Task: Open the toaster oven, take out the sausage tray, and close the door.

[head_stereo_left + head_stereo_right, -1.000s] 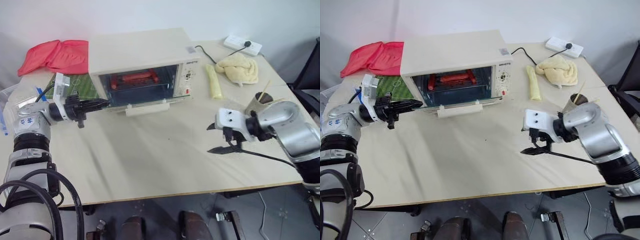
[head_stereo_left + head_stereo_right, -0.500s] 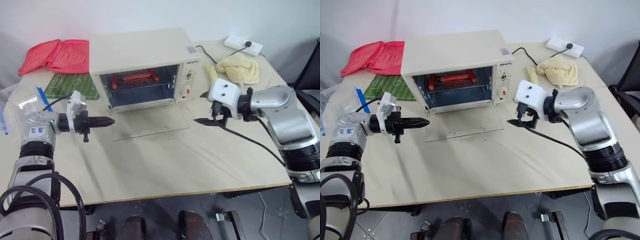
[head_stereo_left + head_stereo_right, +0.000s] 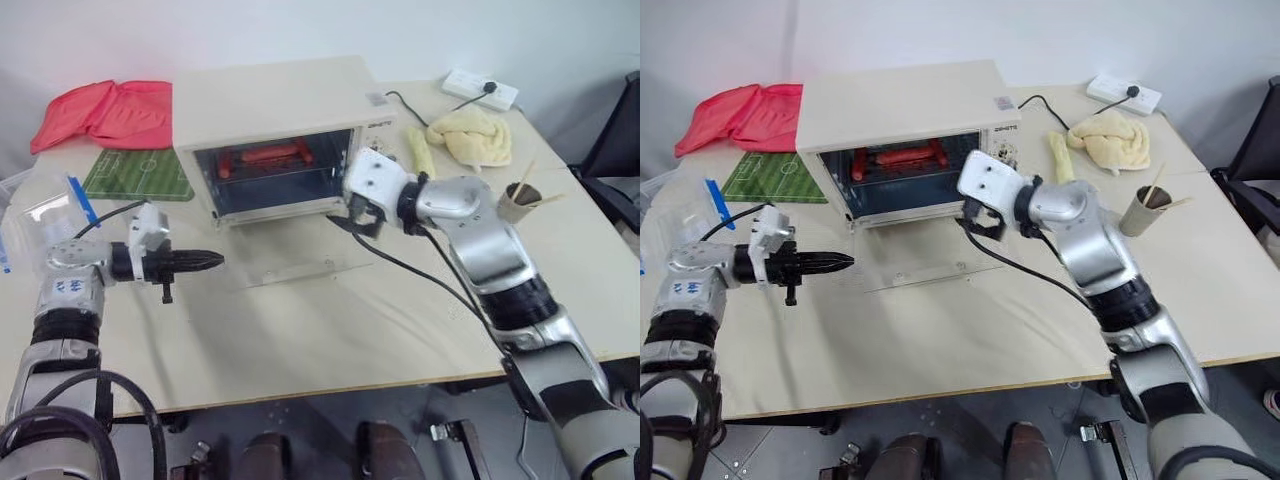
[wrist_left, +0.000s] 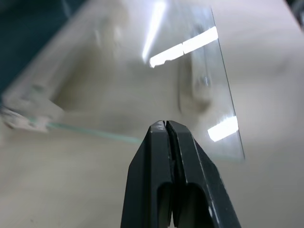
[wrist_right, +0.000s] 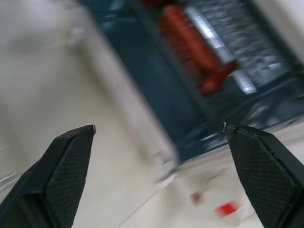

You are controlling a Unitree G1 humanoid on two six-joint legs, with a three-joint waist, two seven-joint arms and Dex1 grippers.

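head views
oven: toaster oven (image 3: 270,110) at the back of the table (image 3: 330,320), cavity open toward the robot.
door: door (image 3: 300,257) folded flat onto the tabletop in front of the oven, glass panel facing up.
tray: sausage tray (image 3: 268,158) inside the cavity, red sausages on it, well behind the right gripper's tips.
left gripper: left gripper (image 3: 215,260) pinched together, nothing in it; tips point at the left edge of the flat door, just beside it, whether touching I can't tell.
right gripper: right gripper (image 3: 345,215) spread wide, nothing in it; held at the right end of the oven mouth, above the door's hinge side.
clutter: red cloth (image 3: 100,110) and green mat (image 3: 135,175) beyond the left arm; yellow towel (image 3: 470,135), power strip (image 3: 482,90) and paper cup (image 3: 518,203) out past the right arm.

left wrist view
fingers: both black fingers (image 4: 187,156) pressed together with no gap, empty.
door: glass panel lies just ahead of the tips, flat on the table, light reflections on it; handle bar shows through the glass.

right wrist view
fingers: two tips (image 5: 71,156) far apart, nothing between them.
tray: red sausages on the ridged metal tray straight ahead, deep in the dark cavity, apart from the fingers.
oven: cream front frame crosses between the tips and the tray; a red button sits near one fingertip.
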